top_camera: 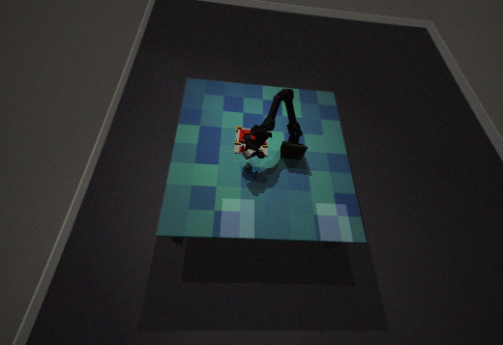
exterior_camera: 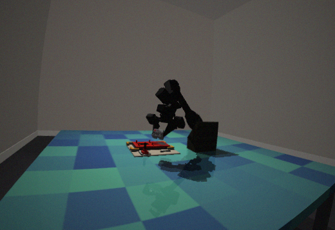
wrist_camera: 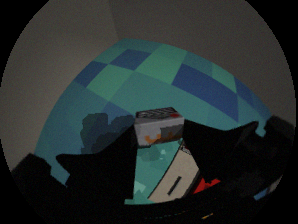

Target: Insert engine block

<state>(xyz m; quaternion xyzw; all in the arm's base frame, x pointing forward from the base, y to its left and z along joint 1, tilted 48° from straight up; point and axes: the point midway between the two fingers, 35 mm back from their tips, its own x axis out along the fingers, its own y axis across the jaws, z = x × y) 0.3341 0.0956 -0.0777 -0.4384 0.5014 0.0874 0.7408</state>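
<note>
My gripper is shut on the engine block, a small grey block with a dark ribbed face. It holds the block tilted in the air above the car body. The red car body lies flat in the cream tray; only a corner of its red shows low in the wrist view. The arm covers part of the body in the top view. The opening and its rib cannot be made out, nor can the block's slot side.
A small red part with a black top stands on the tray's near strip. Yellow corner pieces edge the tray. The arm's dark base stands on the tabletop to the right of the tray. The arm's shadow falls beside the tray.
</note>
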